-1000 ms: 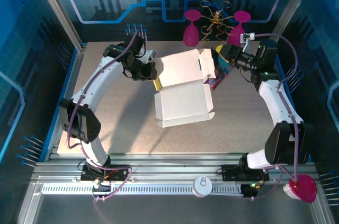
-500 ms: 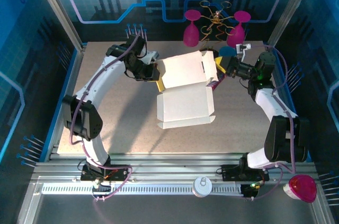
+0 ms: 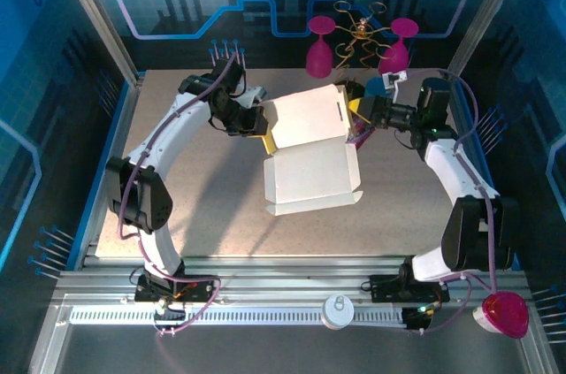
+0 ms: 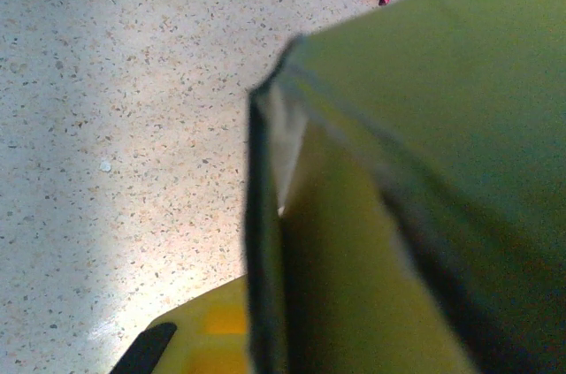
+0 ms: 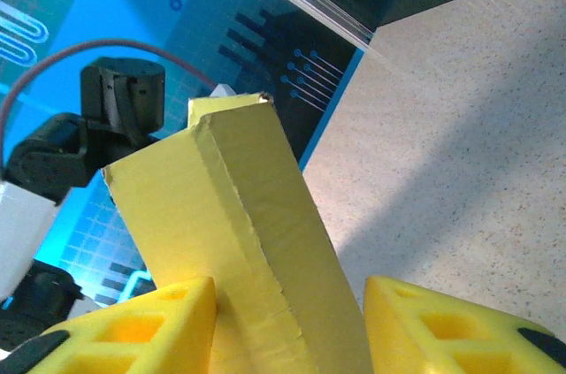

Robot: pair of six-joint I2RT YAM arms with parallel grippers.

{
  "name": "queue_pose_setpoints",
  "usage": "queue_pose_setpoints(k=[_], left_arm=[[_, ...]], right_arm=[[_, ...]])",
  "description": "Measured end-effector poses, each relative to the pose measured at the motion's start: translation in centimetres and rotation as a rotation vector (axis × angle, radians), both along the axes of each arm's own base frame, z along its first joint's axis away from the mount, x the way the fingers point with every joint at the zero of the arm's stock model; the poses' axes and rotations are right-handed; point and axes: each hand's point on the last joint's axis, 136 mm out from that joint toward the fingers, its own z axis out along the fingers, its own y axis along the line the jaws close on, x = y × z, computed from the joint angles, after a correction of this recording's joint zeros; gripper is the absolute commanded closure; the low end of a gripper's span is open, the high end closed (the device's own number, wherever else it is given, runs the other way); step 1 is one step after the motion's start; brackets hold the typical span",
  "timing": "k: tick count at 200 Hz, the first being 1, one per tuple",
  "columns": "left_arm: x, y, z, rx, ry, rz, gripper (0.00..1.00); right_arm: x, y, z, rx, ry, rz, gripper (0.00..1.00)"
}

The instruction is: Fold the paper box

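The paper box is held half-folded above the middle of the table, pale inside up, with its far panel raised. My left gripper is shut on the box's left edge. In the left wrist view the yellow cardboard looms close, beside one yellow finger. My right gripper is at the box's right side. Its jaws stand open around an upright folded flap. The left finger touches the flap, and the right finger is apart from it.
A purple snack packet lies under the box's right edge, with a blue cup just behind it. Two magenta glasses and a gold wire ornament stand at the back. Blue walls enclose the table.
My right arm has swung left and its jaws now straddle the box's right flap. The box has moved slightly right. My left gripper has kept its grip.
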Motion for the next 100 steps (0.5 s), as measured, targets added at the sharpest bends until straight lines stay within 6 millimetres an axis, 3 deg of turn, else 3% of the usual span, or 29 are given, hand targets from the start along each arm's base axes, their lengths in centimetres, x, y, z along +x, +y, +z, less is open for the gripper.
queue_pose_setpoints(k=[100], left_arm=[[0.0, 0.0, 0.0, 0.000, 0.000, 0.000, 1.00]], right_arm=[[0.6, 1.2, 0.0, -0.240, -0.098, -0.034, 0.47]])
